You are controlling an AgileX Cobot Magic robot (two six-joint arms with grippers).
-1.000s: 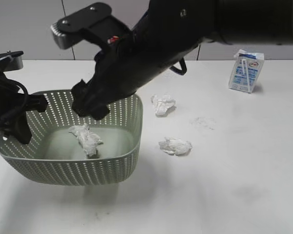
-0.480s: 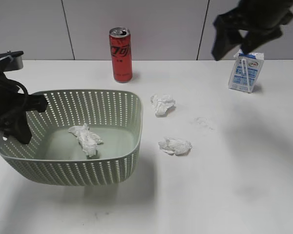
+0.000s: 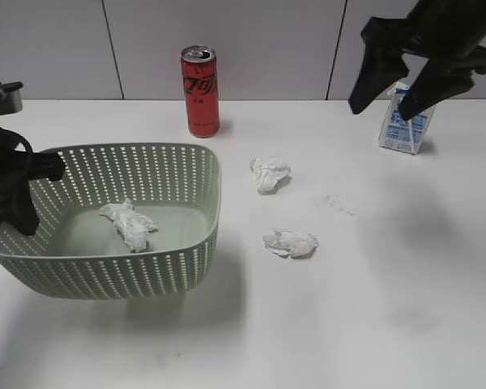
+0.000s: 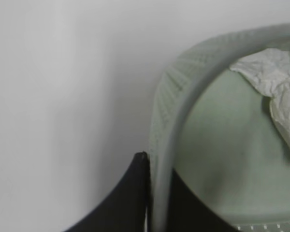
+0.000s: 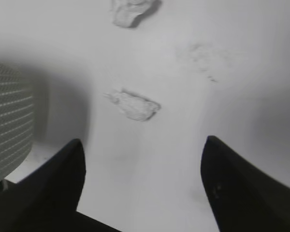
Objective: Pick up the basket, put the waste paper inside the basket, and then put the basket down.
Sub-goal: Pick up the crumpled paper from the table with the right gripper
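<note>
The left gripper point(image 3: 20, 174) pinches the basket point(image 3: 170, 267) by its left rim, tilting it clear of the table – one wad point(image 3: 125, 225) inside. Two wads point(image 3: 270, 173) lie right; the right gripper point(image 3: 397, 85) hangs spread and empty above the table

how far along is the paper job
About a third done. Done: the left gripper holds the basket tilted off the table, and one wad lies inside. In hand: the right gripper hangs open and empty, high above the table. Left: two wads on the table still go in, then the basket goes down.
</note>
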